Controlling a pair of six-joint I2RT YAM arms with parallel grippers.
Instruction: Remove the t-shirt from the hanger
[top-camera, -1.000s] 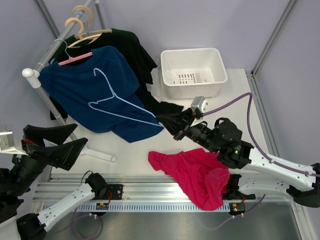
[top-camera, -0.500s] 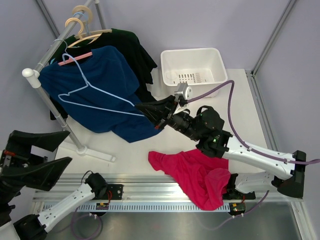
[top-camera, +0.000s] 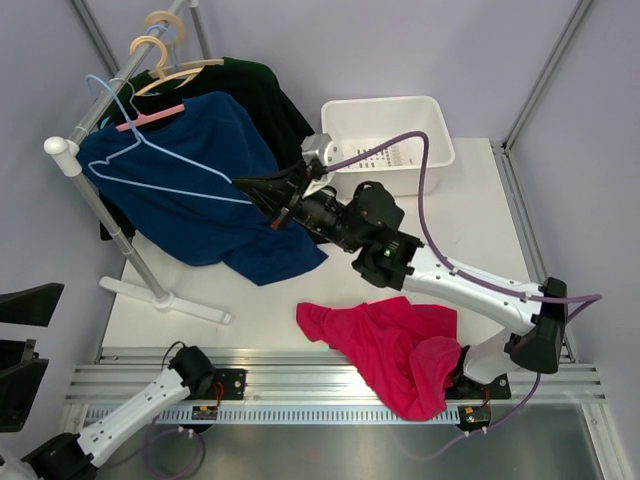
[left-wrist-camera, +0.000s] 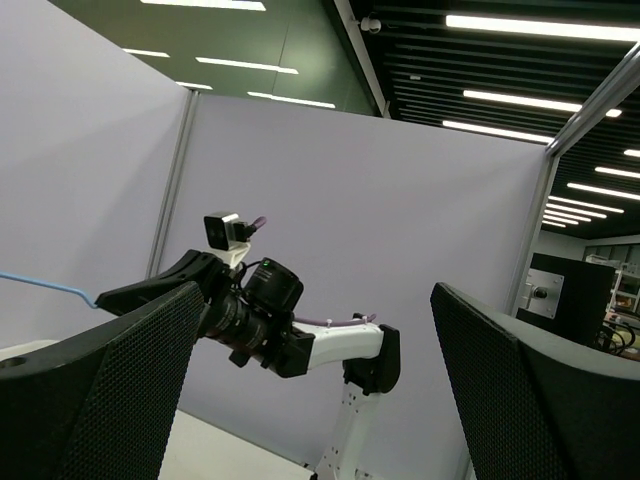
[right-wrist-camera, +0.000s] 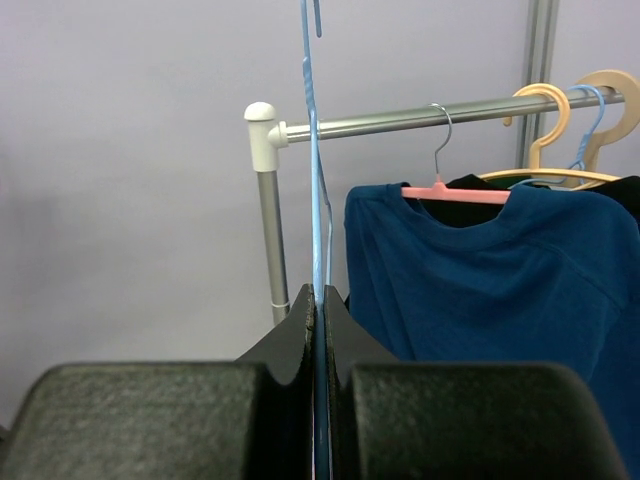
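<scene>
Swinging up and left over the last second, the right gripper (top-camera: 250, 187) has carried the bare hanger (top-camera: 185, 160) from low across the navy shirt (top-camera: 215, 225) to where its hook now reaches the end of the rail (top-camera: 95, 115); whether it has caught there I cannot tell. The t-shirt (top-camera: 390, 345) has not moved: it lies crumpled on the table's near edge beside the right arm's base, well apart from the hanger. The left gripper (top-camera: 20, 340) has drawn back to the frame's left edge, its 2 fingers spread and empty.

From the left wrist, those fingers (left-wrist-camera: 100, 400) stand wide apart with nothing between them, and the right arm shows beyond with the wire's tip (left-wrist-camera: 40, 285) poking out.

From the right wrist, the jaws are pinched tight on the blue wire (right-wrist-camera: 312, 200), which rises edge-on past the rail (right-wrist-camera: 400, 115).

The removal looks done (shirt and hanger fully parted); only hanging up the empty wire seems left.
</scene>
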